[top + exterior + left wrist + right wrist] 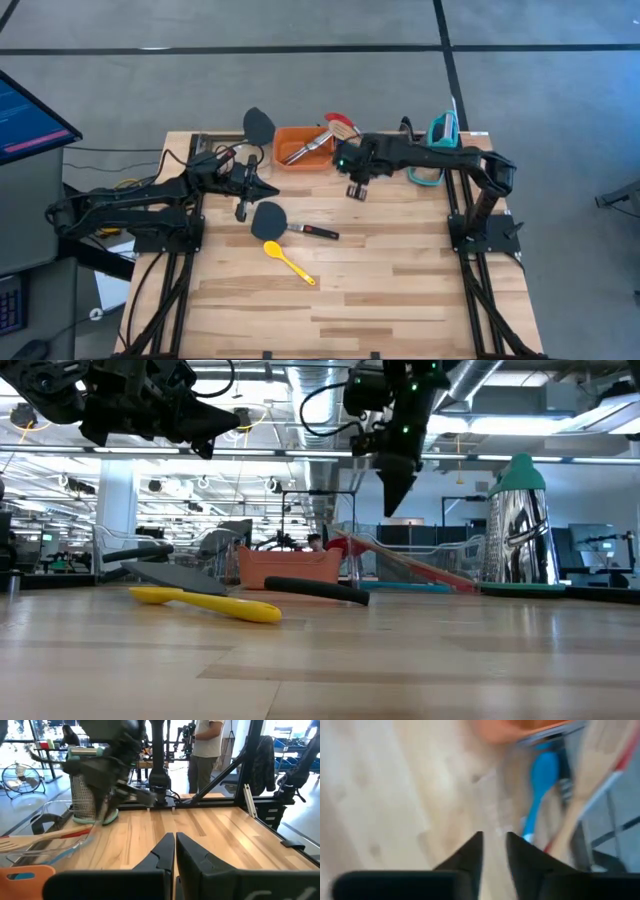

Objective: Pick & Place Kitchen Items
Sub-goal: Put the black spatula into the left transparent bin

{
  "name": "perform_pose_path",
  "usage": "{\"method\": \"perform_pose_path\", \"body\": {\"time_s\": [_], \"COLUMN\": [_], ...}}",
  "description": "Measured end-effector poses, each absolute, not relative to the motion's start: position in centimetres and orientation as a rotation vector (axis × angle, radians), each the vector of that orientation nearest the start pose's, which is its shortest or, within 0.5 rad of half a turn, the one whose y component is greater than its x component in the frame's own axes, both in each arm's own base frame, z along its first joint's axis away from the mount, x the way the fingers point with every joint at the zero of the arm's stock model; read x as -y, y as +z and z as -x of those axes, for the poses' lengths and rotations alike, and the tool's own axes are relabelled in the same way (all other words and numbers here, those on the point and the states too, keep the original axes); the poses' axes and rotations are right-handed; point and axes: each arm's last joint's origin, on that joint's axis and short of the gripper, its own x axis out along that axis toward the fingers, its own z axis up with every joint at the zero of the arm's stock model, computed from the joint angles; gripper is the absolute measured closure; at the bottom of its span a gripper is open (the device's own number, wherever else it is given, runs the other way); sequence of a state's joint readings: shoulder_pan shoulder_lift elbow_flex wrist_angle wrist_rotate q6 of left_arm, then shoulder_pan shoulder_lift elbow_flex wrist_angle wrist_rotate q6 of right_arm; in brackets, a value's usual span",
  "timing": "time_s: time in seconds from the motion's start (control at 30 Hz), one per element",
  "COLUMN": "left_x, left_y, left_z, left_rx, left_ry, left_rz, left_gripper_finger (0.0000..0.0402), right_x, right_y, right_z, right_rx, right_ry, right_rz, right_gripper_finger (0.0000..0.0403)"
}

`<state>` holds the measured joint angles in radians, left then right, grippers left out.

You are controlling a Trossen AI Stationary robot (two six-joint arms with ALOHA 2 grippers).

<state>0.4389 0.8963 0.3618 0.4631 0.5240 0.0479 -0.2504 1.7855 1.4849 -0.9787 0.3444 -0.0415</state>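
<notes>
Orange bin (pixel 303 148) holds metal tongs (pixel 306 148); right claw (pixel 357 192) narrow, empty; left claw (pixel 268 190) closed.

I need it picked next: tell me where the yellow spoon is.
In the high view the yellow spoon lies on the table near its middle, just below the black spatula, between the two arms.

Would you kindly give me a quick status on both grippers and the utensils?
Left gripper shut, empty. Right gripper empty, above table near orange bin. Yellow spoon and black spatula on table.
</notes>
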Motion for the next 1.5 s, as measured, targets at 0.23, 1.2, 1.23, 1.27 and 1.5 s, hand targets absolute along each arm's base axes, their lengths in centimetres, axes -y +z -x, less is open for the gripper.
{"method": "perform_pose_path", "body": {"time_s": [0.23,1.2,1.23,1.27,1.5], "left_x": [-6.7,-6.3,-6.1,-5.9,-4.4], "left_y": [23.0,22.6,22.5,22.4,22.0], "left_z": [-17.7,-18.1,-18.2,-18.4,-20.1], "left_rx": [-0.059,-0.09,-0.097,-0.1,-0.13], "left_ry": [-0.087,-0.109,-0.118,-0.119,0.009], "left_rz": [-0.016,0.067,0.074,0.074,0.025], "left_gripper_finger": [0.0399,0.0399,0.0399,0.0399,0.0399], "right_x": [4.6,0.0,-0.2,-0.4,-1.1], "right_y": [25.4,22.4,22.1,22.0,21.7], "right_z": [-35.1,-26.1,-25.8,-25.4,-22.7], "right_rx": [-1.295,-0.28,-0.257,-0.23,-0.129], "right_ry": [-0.309,-0.224,-0.213,-0.198,-0.154], "right_rz": [0.091,-0.011,-0.01,-0.003,0.012], "right_gripper_finger": [0.0385,0.0401,0.0402,0.0402,0.0402]}}
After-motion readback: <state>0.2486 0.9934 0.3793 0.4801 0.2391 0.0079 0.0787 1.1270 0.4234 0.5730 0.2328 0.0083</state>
